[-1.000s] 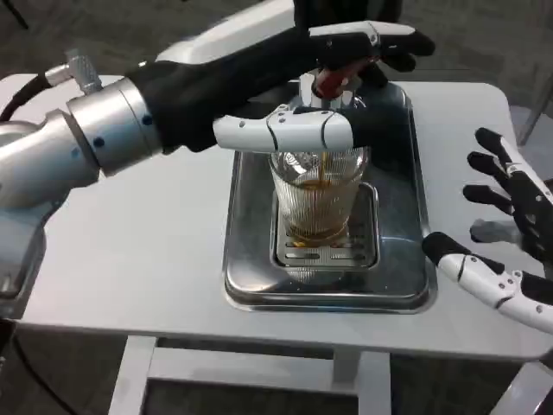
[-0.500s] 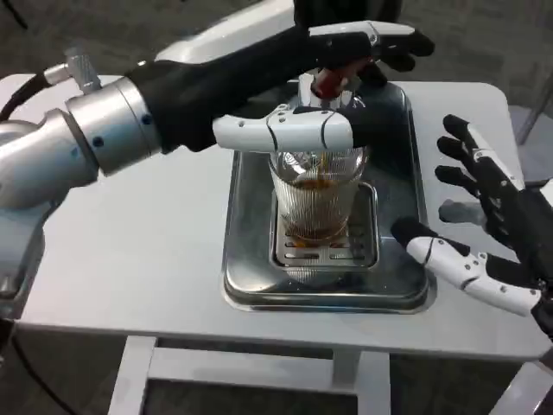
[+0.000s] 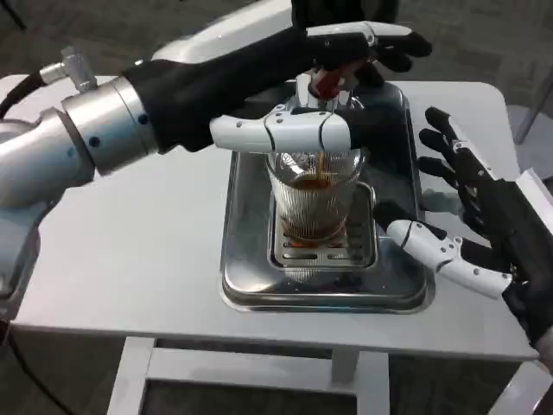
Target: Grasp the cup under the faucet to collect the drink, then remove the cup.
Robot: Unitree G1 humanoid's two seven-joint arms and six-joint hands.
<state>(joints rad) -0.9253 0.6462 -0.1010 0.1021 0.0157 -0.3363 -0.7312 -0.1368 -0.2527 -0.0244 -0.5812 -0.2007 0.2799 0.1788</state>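
Our right robot hand [image 3: 471, 220] moves closer to the cup [image 3: 314, 194], fingers spread, empty. Our left robot hand [image 3: 333, 82] grips the faucet handle [image 3: 328, 79]; the cup sits on the tray [image 3: 251, 259] beneath, filling.

The left hand [image 3: 320, 82] hid most of the faucet [image 3: 325, 84]. Its thumb covered the cup [image 3: 314, 195] rim. The right hand [image 3: 471, 229] ran off the picture's right edge.

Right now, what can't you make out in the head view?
- Faucet: body and lever mostly hidden by the left hand.
- Cup: rear rim covered by a left hand finger.
- Right hand: wrist cut off by the right edge.
- Tray: back edge hidden behind the left arm.
- Fill level: blurred by the ribbed glass.
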